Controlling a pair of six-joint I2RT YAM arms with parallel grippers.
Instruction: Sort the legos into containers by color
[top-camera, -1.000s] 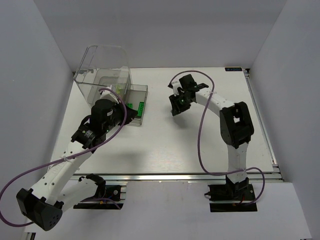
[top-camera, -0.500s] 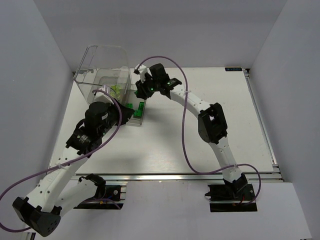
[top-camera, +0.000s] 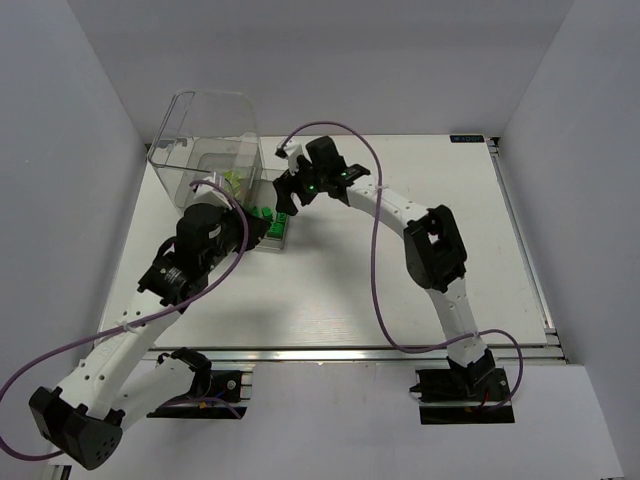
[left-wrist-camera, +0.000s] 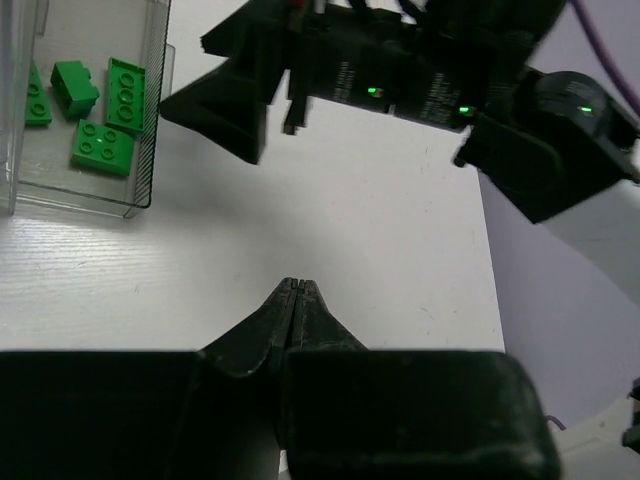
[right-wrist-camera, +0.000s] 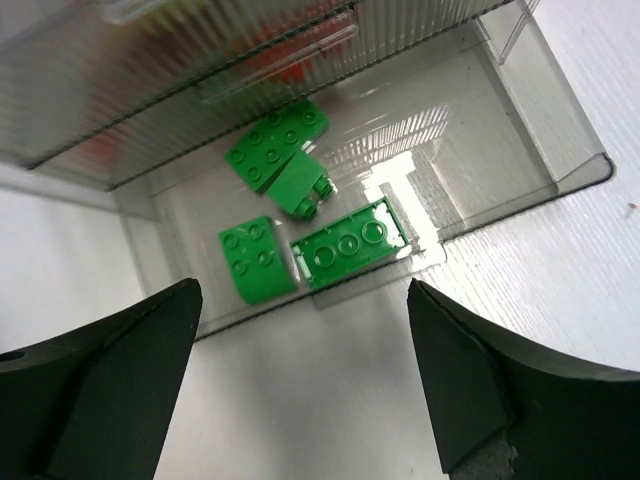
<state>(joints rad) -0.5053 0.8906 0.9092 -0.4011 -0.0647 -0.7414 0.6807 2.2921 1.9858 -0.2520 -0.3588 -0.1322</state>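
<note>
Legos (right-wrist-camera: 258, 262): four green, loose in low front compartment of clear container (top-camera: 212, 108), far left on worktop (top-camera: 350, 290). Red blur behind ribbed wall of taller section. Left end effector (left-wrist-camera: 297, 292) pinched shut, empty, above bare worktop just beside that compartment. Right end effector (right-wrist-camera: 300, 305) poised over the green bricks, spread wide, gripping nothing.

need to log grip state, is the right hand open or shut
Open: the fingers of the right hand stand wide apart over the green legos.
</note>
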